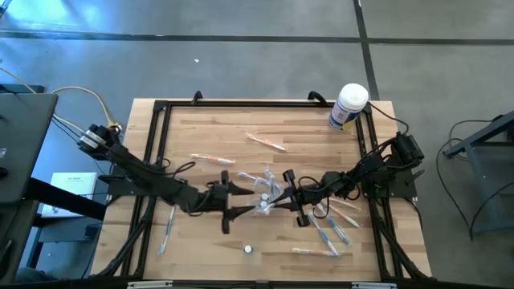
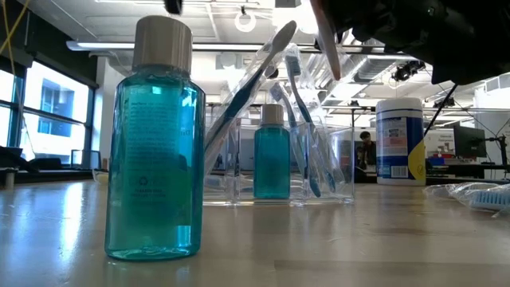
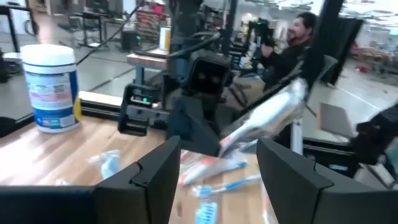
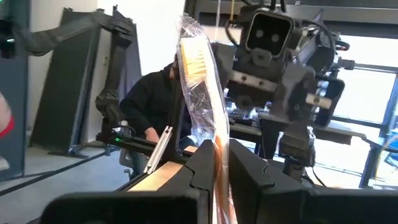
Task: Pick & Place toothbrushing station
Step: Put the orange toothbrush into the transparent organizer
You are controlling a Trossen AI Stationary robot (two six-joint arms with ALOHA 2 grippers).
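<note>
a wooden table (image 1: 209, 128) carries a white tub (image 1: 348, 107) at 1 o'clock, scattered toothbrushes (image 1: 331, 229) at 4, and a clear holder (image 1: 269, 193) at centre.

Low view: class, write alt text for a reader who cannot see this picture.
A clear plastic toothbrushing station stands mid-table, holding a small teal mouthwash bottle and several leaning toothbrushes. A larger teal bottle with a silver cap fills the foreground at left, and a white tub with a blue label stands at right. Dark robot arm parts hang in from above.

Toothbrushing station (image 2: 279, 171): clear plastic holder, upright mid-tabletop (image 2: 319, 247); holds slanted toothbrushes (image 2: 307, 119), small teal bottle (image 2: 272, 155).
</note>
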